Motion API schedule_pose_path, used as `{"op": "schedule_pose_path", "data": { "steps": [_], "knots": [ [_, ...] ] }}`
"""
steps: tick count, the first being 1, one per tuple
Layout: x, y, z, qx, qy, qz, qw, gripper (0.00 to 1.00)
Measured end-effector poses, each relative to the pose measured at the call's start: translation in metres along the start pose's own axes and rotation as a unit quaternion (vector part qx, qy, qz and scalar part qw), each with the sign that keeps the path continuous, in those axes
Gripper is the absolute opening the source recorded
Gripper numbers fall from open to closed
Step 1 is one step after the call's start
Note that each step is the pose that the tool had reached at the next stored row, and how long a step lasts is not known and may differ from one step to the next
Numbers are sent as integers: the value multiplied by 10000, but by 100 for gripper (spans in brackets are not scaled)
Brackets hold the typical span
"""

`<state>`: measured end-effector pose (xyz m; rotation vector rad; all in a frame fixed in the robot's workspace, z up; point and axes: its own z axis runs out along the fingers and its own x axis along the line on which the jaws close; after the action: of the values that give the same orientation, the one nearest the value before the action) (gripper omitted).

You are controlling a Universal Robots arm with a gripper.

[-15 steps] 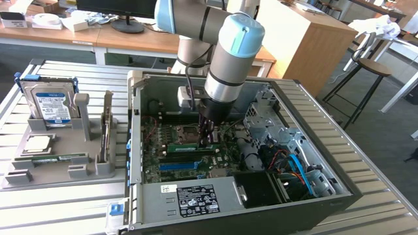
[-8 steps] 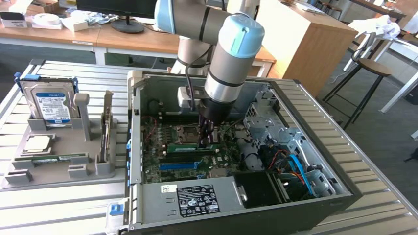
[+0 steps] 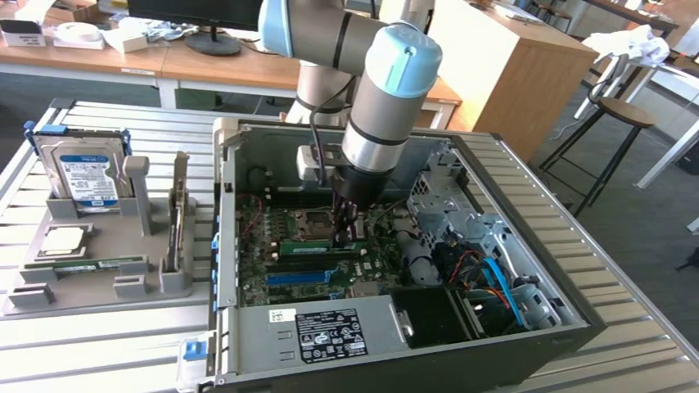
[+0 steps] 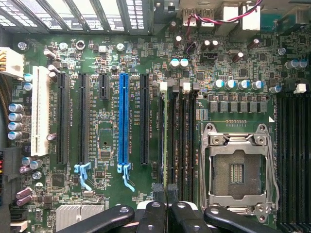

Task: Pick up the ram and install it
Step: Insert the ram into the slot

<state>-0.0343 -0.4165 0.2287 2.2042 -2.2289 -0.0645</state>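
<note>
My pincer (image 4: 167, 206) clamps the ram (image 4: 165, 136), on edge, length parallel to the blue slot (image 4: 123, 119), over the motherboard (image 4: 104, 141) in an open case (image 3: 525, 214).

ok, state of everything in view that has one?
Gripper: shut, tips at the ram's end.
Ram: on edge in a slot beside the socket; seated or not, can't tell.
Socket: no chip in it.
Blue slot: empty.
Case: side open.
Drive: upright in the tray.
</note>
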Motion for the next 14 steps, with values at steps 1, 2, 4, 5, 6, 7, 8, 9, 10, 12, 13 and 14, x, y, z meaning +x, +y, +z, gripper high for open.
{"op": "schedule_pose_path", "data": {
  "steps": [1,2,4,5,6,7,8,9,10,12,13,14],
  "knots": [
    [0,0,0,0,0,0,10000,11],
    [0,0,0,0,0,0,10000,11],
    [0,0,0,0,0,-7,10000,11],
    [0,0,0,0,0,-12,10000,11],
    [0,0,0,0,0,-17,10000,11],
    [0,0,0,-1,0,-23,10000,11],
    [0,-1,0,-1,1,-30,10000,11],
    [0,-2,0,-1,1,-38,10000,11],
    [0,-2,0,-1,1,-44,10000,11],
    [0,-2,0,-1,2,-57,10000,11],
    [0,-3,0,-1,2,-64,10000,11],
    [0,-3,0,-1,2,-70,10000,11]
  ]
}}
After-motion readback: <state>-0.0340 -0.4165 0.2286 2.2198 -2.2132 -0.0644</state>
